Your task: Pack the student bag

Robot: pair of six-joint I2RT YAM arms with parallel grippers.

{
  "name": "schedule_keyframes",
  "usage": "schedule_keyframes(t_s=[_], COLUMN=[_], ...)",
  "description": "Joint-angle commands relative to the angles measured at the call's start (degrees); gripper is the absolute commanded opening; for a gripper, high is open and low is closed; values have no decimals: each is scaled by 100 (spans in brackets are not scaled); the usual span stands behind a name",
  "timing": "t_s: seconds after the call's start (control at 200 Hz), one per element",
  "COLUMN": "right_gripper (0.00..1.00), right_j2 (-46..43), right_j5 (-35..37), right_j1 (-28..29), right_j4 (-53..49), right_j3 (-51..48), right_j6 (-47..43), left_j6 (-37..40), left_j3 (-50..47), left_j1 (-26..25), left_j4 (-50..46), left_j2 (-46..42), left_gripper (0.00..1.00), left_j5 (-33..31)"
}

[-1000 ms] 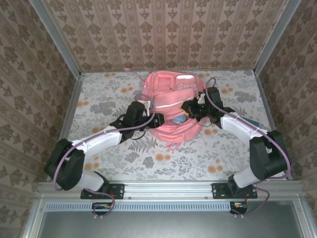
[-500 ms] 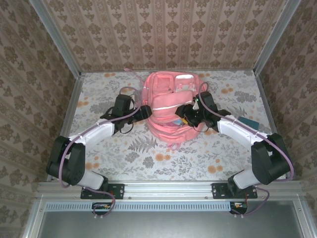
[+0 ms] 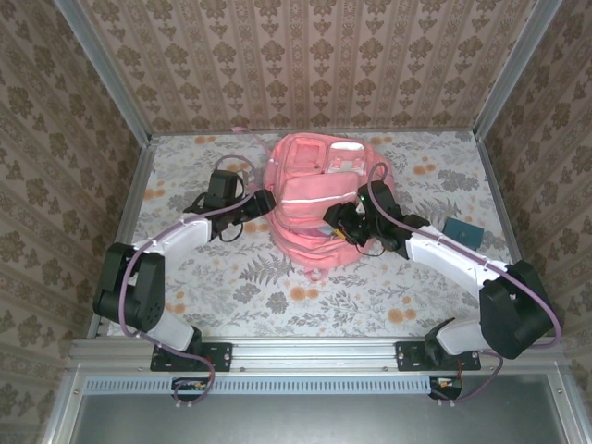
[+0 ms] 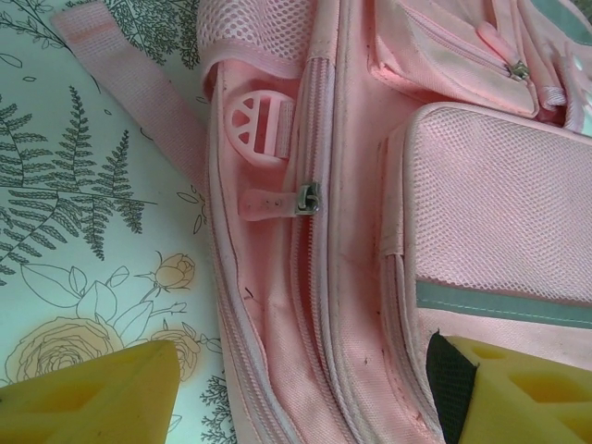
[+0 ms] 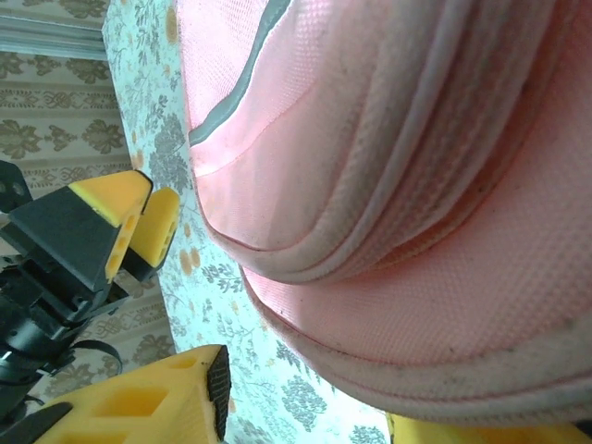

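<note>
The student bag point(image 3: 319, 190), a large pink backpack with a white stripe, lies in the middle of the table. My left gripper point(image 3: 265, 203) is at the bag's left side. In the left wrist view it point(image 4: 305, 407) stands open, its yellow fingers point(image 4: 92, 398) wide apart over the bag's side zip seam point(image 4: 314, 305). A zip pull point(image 4: 308, 199) lies just ahead. My right gripper point(image 3: 339, 226) is at the bag's lower right. Its jaws point(image 5: 310, 416) are open around the bag's rounded edge point(image 5: 416, 305), and the black pad point(image 5: 218, 388) is clear of the fabric.
A flat dark-blue booklet point(image 3: 461, 229) lies on the floral tablecloth to the right of the bag. A loose pink strap point(image 4: 129, 83) and a pink buckle point(image 4: 259, 125) lie by the bag's left side. Patterned walls close in the table on three sides.
The left gripper has drawn back from the bag's front to its left side and opened wider. The right gripper has opened and slid a little toward the bag's lower edge.
</note>
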Motion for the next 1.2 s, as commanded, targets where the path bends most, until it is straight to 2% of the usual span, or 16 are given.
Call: schedule_keyframes(t_s=[0.0, 0.185, 0.37, 0.535, 0.765, 0.88, 1.02, 1.195], right_gripper=[47, 49, 54, 54, 52, 47, 34, 20], right_j2=[207, 578, 747, 865, 843, 695, 545, 351], right_j5=[-228, -210, 222, 638, 570, 312, -3, -112], right_j1=[150, 289, 239, -192, -666, -703, -805, -910], right_j4=[276, 646, 607, 858, 1378, 1611, 1862, 1981], right_j3=[17, -70, 52, 13, -127, -306, -500, -553], right_j6=[408, 726, 368, 26, -81, 54, 289, 465], left_j6=[118, 64, 4, 18, 103, 231, 755, 2096], left_j3=[184, 214, 222, 148, 95, 100, 211, 535], left_j1=[64, 71, 72, 79, 97, 163, 259, 273], left_j4=[-39, 183, 311, 290, 214, 227, 344, 69], left_j2=[113, 263, 394, 347, 206, 217, 323, 536], left_gripper=[73, 72, 72, 72, 72, 72, 71, 70], left_j5=[214, 548, 861, 841, 785, 788, 1061, 1293])
